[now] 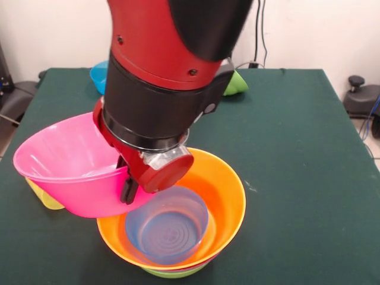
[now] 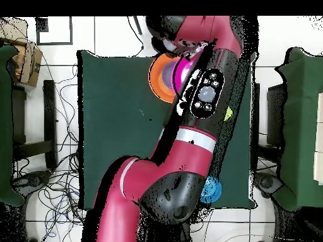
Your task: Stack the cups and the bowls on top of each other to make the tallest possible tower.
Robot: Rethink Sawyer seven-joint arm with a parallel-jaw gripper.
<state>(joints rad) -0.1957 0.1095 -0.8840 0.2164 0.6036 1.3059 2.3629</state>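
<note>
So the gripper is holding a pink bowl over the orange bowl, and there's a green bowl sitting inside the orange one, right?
Not quite: the bowl inside the orange bowl is purple, not green, as the front view shows. The gripper does hold the pink bowl at its rim.

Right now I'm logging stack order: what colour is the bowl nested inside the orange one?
Translucent blue bowl, clearest in the front view.

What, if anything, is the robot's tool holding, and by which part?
The tool holds the big pink bowl by its rim, on the side nearest the orange bowl, lifted and tilted.
</note>
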